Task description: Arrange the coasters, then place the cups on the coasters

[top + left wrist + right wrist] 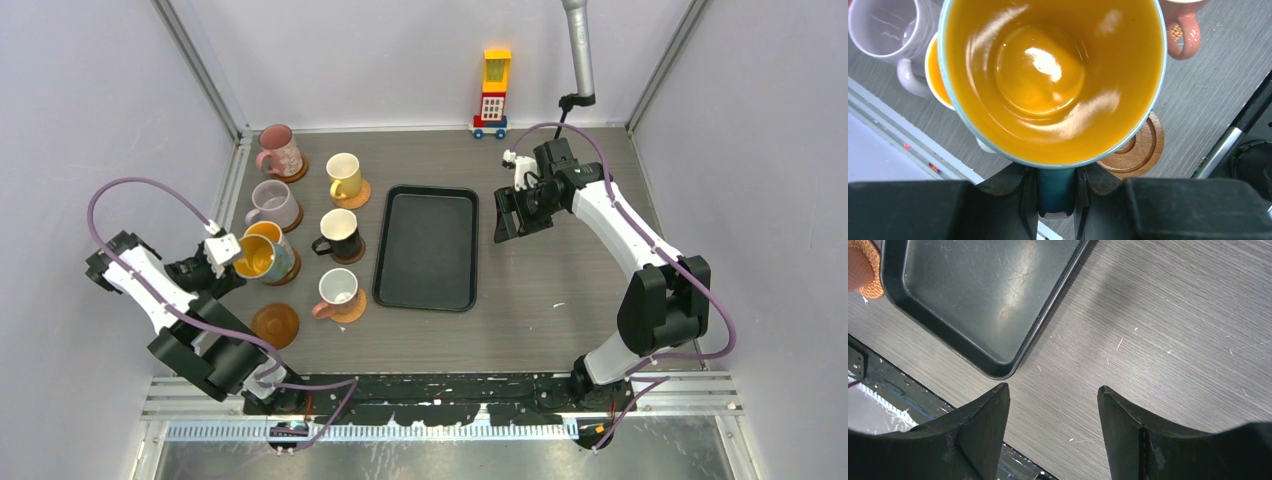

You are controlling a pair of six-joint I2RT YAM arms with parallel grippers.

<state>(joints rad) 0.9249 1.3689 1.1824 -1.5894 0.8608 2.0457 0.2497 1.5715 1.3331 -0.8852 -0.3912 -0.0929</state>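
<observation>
Pinching the blue mug in the left gripper, pressed almost together on a teal part at the mug's side, probably the handle. Held tilted, orange inside turned up toward the wrist camera, well left of the black tray and seemingly clear of the tabletop. Most likely lifted this way for carrying past the neighbours without knocking them.

Left of the tray, two columns of coasters laid out, apparently to give every mug its own seat. Nearest the tray: yellow mug, black mug and salmon mug, each on a disc. Farther left of the tray: pink mug and lilac mug, likewise seated. Just behind the held one, a second orange-lined mug, mostly hidden; cannot tell its footing, with only a dark coaster edge peeking out beside it.

At the near left of the tray, one bare coaster, judged to be the seat meant for the blue mug. In the left wrist view, a ringed coaster just past the mug's rim; cannot tell which of those two.

Hovering the right gripper just right of the tray, spread wide, pinching nothing, only bare tabletop between the fingers. Probably parked there to stay out of the left arm's way.

Calls next for levelling the mug and centring it over a free disc before letting go. Risks clipping the salmon mug's handle, close by.
</observation>
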